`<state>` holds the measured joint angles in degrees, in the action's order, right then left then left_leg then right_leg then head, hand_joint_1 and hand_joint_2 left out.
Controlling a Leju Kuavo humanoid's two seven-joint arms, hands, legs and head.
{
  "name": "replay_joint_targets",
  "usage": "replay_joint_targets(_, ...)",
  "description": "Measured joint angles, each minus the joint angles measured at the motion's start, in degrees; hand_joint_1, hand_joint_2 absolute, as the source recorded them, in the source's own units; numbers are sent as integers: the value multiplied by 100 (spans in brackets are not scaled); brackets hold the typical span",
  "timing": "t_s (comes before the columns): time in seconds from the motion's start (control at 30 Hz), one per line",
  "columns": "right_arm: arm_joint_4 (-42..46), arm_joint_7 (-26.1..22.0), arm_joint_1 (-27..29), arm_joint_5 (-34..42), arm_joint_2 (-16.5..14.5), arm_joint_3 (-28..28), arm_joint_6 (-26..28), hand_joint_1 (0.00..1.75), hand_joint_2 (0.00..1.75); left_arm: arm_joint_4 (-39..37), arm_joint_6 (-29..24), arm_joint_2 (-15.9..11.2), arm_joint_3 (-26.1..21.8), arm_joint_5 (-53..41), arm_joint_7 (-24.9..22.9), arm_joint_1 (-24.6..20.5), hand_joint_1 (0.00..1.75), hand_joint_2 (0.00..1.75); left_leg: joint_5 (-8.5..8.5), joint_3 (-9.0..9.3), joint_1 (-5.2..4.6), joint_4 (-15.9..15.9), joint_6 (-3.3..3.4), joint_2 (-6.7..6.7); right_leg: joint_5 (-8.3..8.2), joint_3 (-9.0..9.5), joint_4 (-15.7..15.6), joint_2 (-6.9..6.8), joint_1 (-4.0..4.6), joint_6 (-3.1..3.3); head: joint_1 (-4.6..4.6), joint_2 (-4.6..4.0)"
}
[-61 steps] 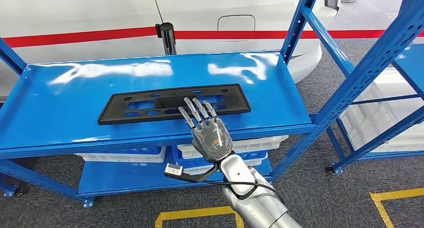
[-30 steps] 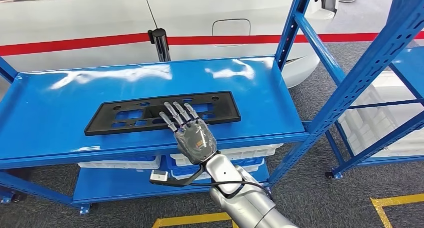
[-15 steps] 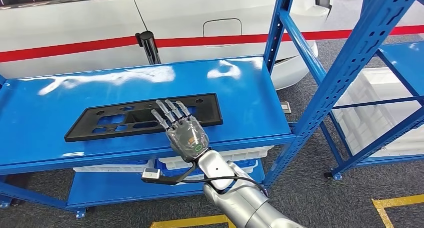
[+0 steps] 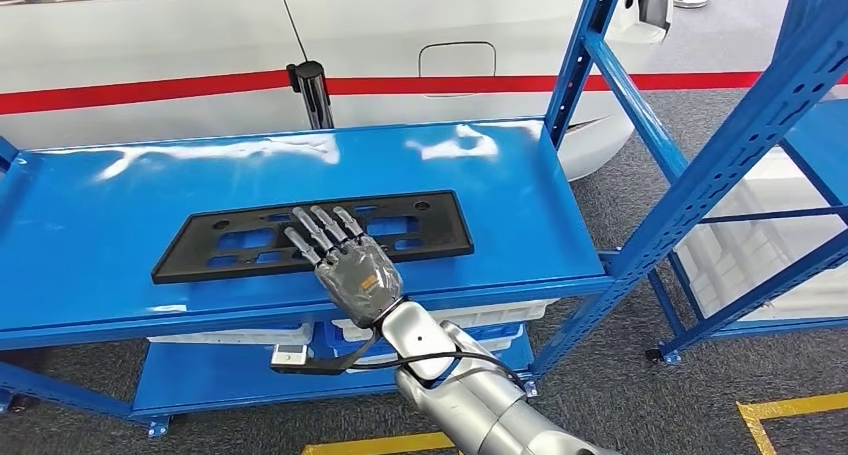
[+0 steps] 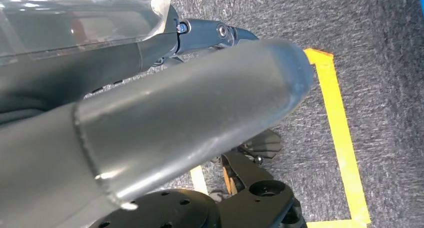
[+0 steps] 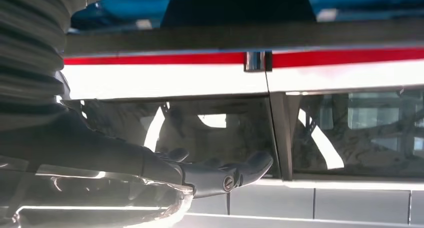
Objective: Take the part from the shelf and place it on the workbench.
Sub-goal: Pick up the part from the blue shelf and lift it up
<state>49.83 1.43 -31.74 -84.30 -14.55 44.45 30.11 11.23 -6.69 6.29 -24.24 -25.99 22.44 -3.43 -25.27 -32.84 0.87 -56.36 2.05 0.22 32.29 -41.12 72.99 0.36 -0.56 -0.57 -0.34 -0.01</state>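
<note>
Glossy blue metal shelf (image 4: 520,190), matt black plastic part (image 4: 420,223), rough grey carpet (image 4: 640,395)

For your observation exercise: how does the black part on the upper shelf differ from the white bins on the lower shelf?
The black part is flat and pierced with cut-outs; the white bins are deeper. The part lies in the open under the right hand's fingers; the bins sit tucked beneath, untouched. Both rest on the blue shelf.

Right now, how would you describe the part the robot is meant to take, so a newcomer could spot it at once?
Find the blue shelf in front of the white car. On its top level lies the part, a long flat black plastic plate, with the right hand's fingers stretched over its near edge. It is the sole black item there; the white bins sit a level below.
</note>
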Motion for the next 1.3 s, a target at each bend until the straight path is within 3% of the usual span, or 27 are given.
replay_joint_targets(0.03,-37,-8,3,0,-1,10,5,0,175,0,1,0,0,-1,-4,1,0,0,-5,2,-4,-3,0,-5,-4,-71,98,-1,-4,-29,2,0)
replay_joint_targets(0.07,-77,-19,0,0,-12,26,10,0,175,0,1,1,0,-2,-8,2,0,0,-12,8,-5,-7,-6,-11,-100,-25,-40,-2,-7,-73,4,-1)
replay_joint_targets(0.13,-156,-41,-27,0,-63,81,20,0,175,0,-9,5,0,-5,-13,0,0,0,-35,27,-8,-17,-37,-22,-426,329,-820,-13,-13,-141,8,-1)
replay_joint_targets(0.17,-200,-46,-48,3,-105,121,25,0,175,0,-28,7,0,-7,-13,-4,0,0,-57,32,-23,-31,-66,-28,-565,511,-1189,-19,-12,-136,5,0)
replay_joint_targets(0.23,-300,-44,-87,20,-193,214,33,0,175,0,-87,7,-1,-15,-14,-12,0,0,-97,32,-47,-60,-105,-36,-686,683,-1525,-28,-18,-77,-6,-1)
replay_joint_targets(0.47,-646,-13,-201,62,-450,451,44,0,175,2,-172,4,0,-52,-69,-31,0,0,-110,67,-16,-30,-87,-36,-698,701,-1538,-15,4,-9,-11,-1)
replay_joint_targets(0.63,-807,69,-277,72,-479,519,82,0,175,1,-253,2,1,-141,-84,-36,0,0,-104,74,-13,-10,-136,-36,-689,702,-1536,-16,16,9,-9,-1)
replay_joint_targets(0.73,-941,249,-385,242,-481,625,96,0,175,2,-414,3,5,-283,-29,-57,0,0,-103,74,-13,-9,-183,-36,-688,703,-1534,-16,18,11,-7,-1)
replay_joint_targets(1.3,-1718,1351,-1213,1443,-480,1546,124,0,175,11,-592,11,9,-424,168,-270,0,0,-103,76,-57,-16,-182,-37,-691,713,-1542,-18,-22,8,-7,0)
